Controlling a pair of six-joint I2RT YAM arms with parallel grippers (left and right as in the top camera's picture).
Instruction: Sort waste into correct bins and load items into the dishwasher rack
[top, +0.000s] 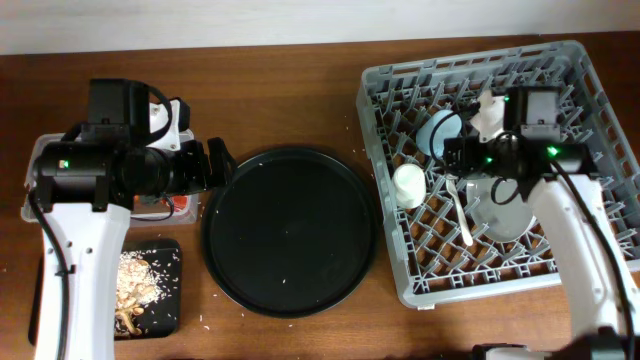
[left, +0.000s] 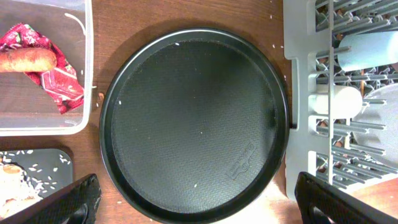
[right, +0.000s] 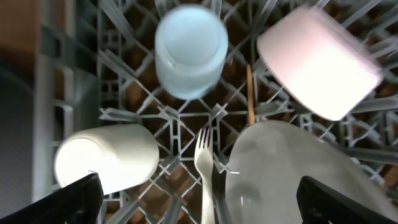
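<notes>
R claw (right: 202, 200) is hanging open over dishwasher rack (right: 53, 93) by right edge of table (top: 300, 100); fork (right: 204, 163) is lying straight below, long axis square to closing line; L claw (left: 202, 200) open, farther.

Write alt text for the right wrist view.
A grey dishwasher rack holds a light-blue cup, a cream cup, a pinkish-white bowl, a pale plate, a white fork and a wooden chopstick. Black jaws stand open at the bottom corners.
</notes>
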